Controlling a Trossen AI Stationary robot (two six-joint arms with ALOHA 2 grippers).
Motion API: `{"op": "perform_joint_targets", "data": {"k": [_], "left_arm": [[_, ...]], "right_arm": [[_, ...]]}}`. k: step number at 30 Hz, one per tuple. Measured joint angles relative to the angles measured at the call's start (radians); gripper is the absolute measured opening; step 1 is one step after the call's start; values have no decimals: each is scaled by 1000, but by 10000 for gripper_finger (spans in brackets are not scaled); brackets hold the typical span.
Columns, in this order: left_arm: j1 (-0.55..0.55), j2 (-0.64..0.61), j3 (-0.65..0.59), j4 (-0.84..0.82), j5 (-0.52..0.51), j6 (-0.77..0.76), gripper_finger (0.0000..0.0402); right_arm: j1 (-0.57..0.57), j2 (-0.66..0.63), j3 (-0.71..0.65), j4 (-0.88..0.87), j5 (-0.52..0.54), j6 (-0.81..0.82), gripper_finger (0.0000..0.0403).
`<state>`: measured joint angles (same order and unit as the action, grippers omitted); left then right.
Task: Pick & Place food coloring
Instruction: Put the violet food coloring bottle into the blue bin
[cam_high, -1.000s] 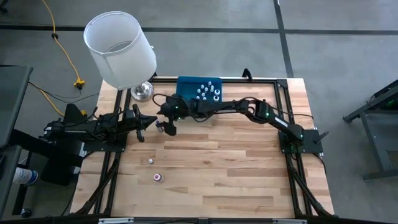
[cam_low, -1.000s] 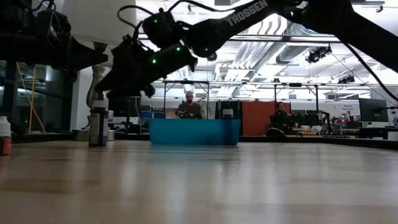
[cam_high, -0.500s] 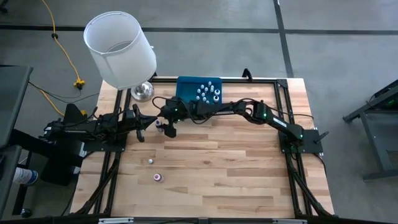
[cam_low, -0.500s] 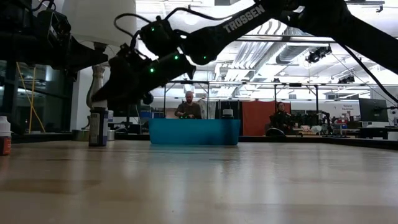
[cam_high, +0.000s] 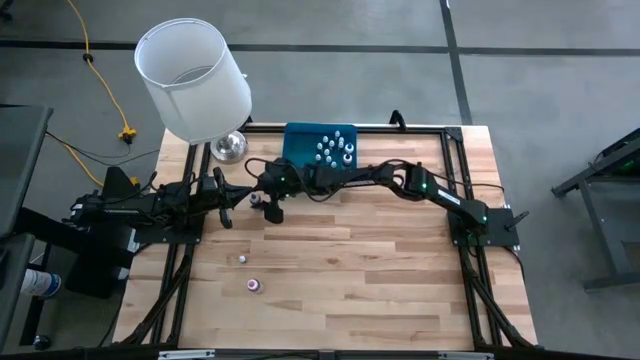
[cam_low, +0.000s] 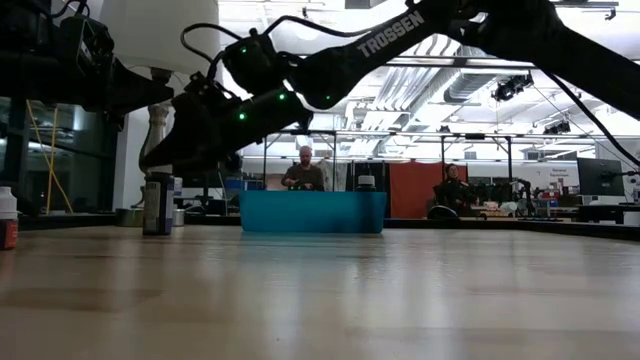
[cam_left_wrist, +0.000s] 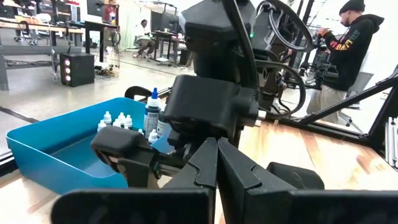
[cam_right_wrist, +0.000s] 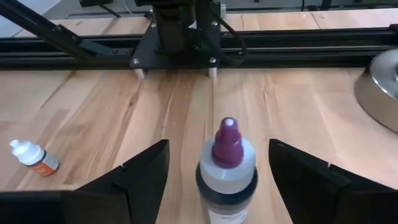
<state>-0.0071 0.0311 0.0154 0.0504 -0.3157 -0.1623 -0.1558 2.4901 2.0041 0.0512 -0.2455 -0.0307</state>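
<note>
A dark dropper bottle with a purple tip (cam_right_wrist: 227, 168) stands upright on its base on the wood, near the lamp base. My right gripper (cam_right_wrist: 217, 180) is open, one finger on each side of the bottle with a gap on both sides; it also shows in the high view (cam_high: 263, 204) and low view (cam_low: 165, 160). Two more small bottles (cam_high: 242, 259) (cam_high: 253, 285) stand nearer the near edge. The blue bin (cam_high: 300, 140) holds several white-capped bottles (cam_high: 335, 150). My left gripper (cam_left_wrist: 217, 168) is shut and hovers just left of the standing bottle.
The lamp's white shade (cam_high: 193, 80) and shiny metal base (cam_high: 229, 147) stand at the far left corner, close to the bottle. A white-capped orange bottle (cam_right_wrist: 34, 158) stands on the wood. People stand in the room beyond. Bare wood stretches toward the near and right edges.
My right gripper has come down and edged toward the table's left, closing in around the standing dark bottle. The bottle has stayed where it was.
</note>
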Motion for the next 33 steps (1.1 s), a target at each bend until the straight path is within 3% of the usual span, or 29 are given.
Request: {"op": "perform_joint_targets", "data": {"k": [12, 25, 33], "left_arm": [[0, 0, 0, 0, 0, 0, 0], [0, 0, 0, 0, 0, 0, 0], [0, 0, 0, 0, 0, 0, 0]], "right_arm": [[0, 0, 0, -1, 5, -28, 187], [0, 0, 0, -2, 7, -29, 130], [0, 0, 0, -3, 21, -19, 117]]}}
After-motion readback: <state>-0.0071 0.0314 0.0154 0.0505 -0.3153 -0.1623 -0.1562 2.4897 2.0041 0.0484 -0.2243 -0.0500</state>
